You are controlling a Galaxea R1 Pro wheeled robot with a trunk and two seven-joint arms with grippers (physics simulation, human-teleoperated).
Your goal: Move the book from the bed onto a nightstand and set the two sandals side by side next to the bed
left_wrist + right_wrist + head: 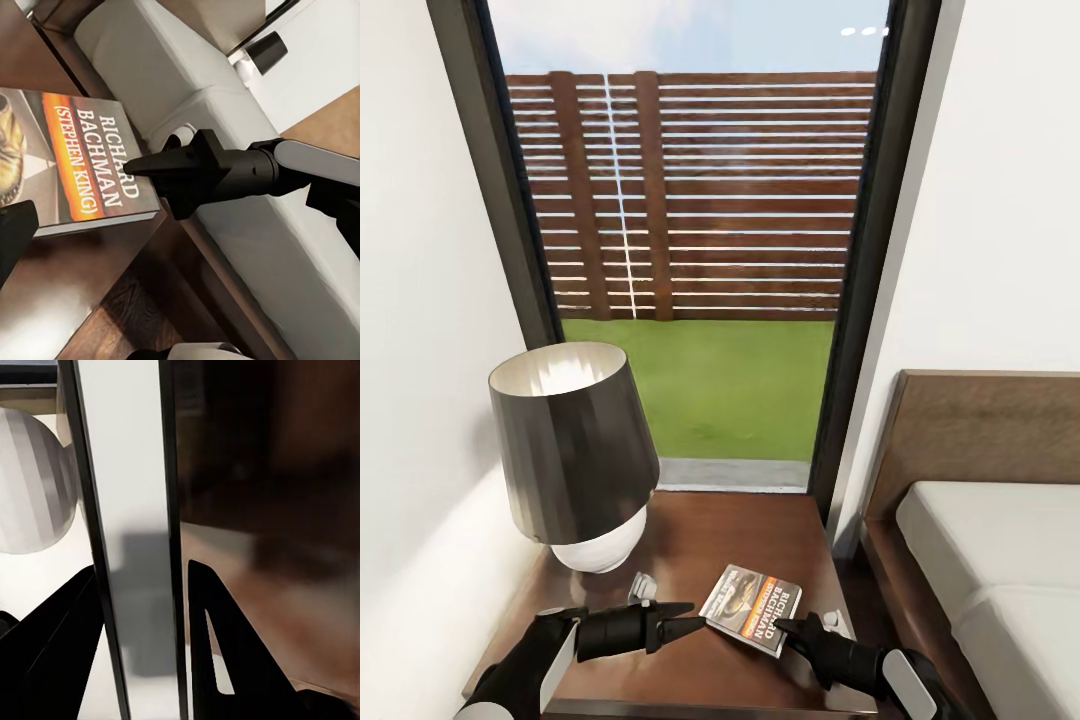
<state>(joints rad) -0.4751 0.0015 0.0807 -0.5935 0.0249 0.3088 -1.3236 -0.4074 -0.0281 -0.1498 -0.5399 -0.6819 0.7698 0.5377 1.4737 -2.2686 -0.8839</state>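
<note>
Dark-covered book (751, 608) lies over the nightstand (690, 545) surface, its edge pinched edgewise by the right end effector (792, 628) — the left end effector (685, 617), open and empty, points at its other edge — so next: release, then fetch the sandals.

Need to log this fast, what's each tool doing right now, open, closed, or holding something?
Left tool: open and empty; its tip is beside the book's edge.
Right tool: closed on the book, over the nightstand.
</note>
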